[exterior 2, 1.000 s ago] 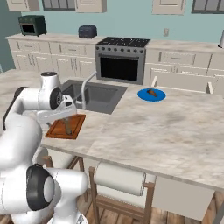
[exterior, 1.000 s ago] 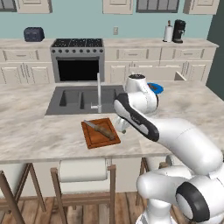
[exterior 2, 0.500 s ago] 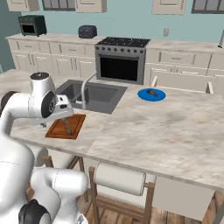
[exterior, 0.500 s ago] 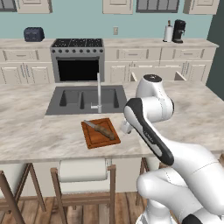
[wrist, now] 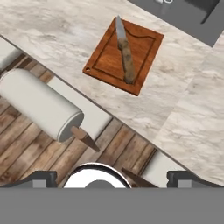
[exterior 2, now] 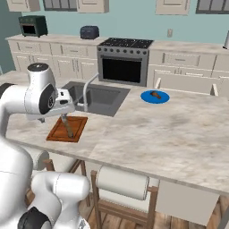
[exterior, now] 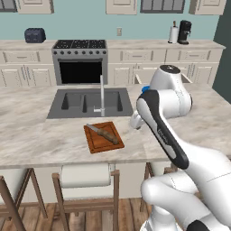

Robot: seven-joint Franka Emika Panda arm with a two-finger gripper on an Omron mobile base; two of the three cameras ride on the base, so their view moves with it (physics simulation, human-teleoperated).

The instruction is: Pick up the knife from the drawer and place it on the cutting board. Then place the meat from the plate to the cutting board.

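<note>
The knife, brown handle and grey blade, lies diagonally on the reddish-brown cutting board near the counter's front edge. My gripper hangs above the counter edge just beside the board, jaws wide open, nothing between them. Its fingertips point down past the board. Farther back, the blue plate carries the small brown meat. In the left base view my arm covers most of the plate. Behind the plate the cream drawer stands open.
A sink with a tall faucet lies just behind the board. Stools with rolled cushions stand under the counter's front edge. Stove, toaster and coffee maker line the back counter.
My arm's upper links have swung to the right, and the hand has risen a little beside the board. The knife stays flat on the board and the jaws stay open.
</note>
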